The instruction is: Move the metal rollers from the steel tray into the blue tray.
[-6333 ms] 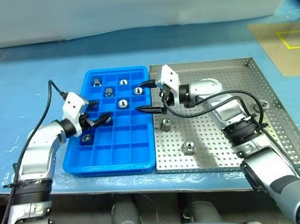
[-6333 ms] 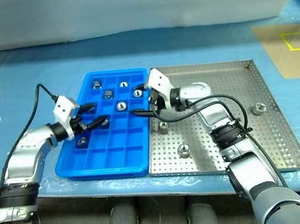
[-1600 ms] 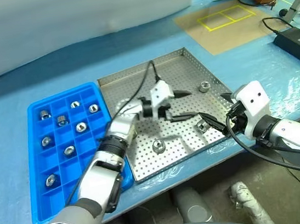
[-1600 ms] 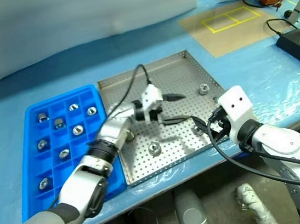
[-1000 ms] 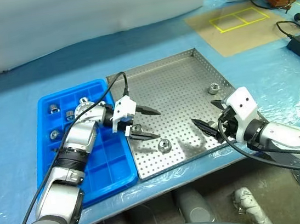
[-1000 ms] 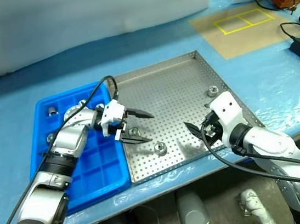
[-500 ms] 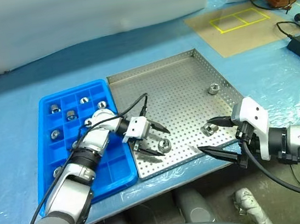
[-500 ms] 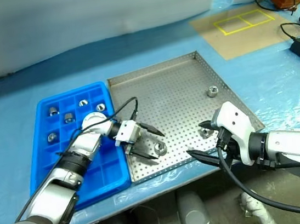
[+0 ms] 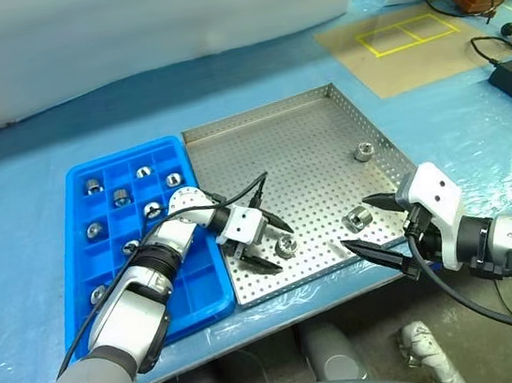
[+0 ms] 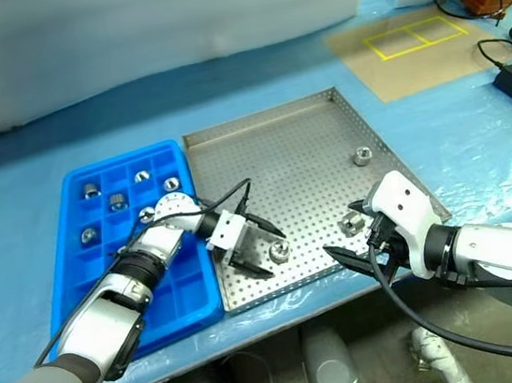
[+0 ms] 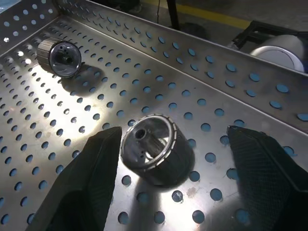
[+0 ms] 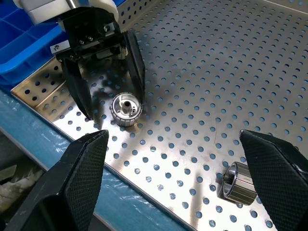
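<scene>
Silver-grey arms with black joint bands, white wrist blocks, black cables, black tapered gripper fingers (image 9: 390,263)

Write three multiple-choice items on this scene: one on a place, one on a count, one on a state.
1. Where does the left tool stand?
A. Over the blue tray
B. Around a roller on the steel tray
C. Off the table

2. How many metal rollers lie on the steel tray?
A. Three
B. One
C. Six

3. How is the right tool?
A. Shut on a roller
B. Shut, empty
C. Open, empty

Answers: 1 B, its fingers flank the near roller. 2 A, that one, the roller by the right tool and the far roller. 3 C, its fingers are spread with nothing between.
</scene>
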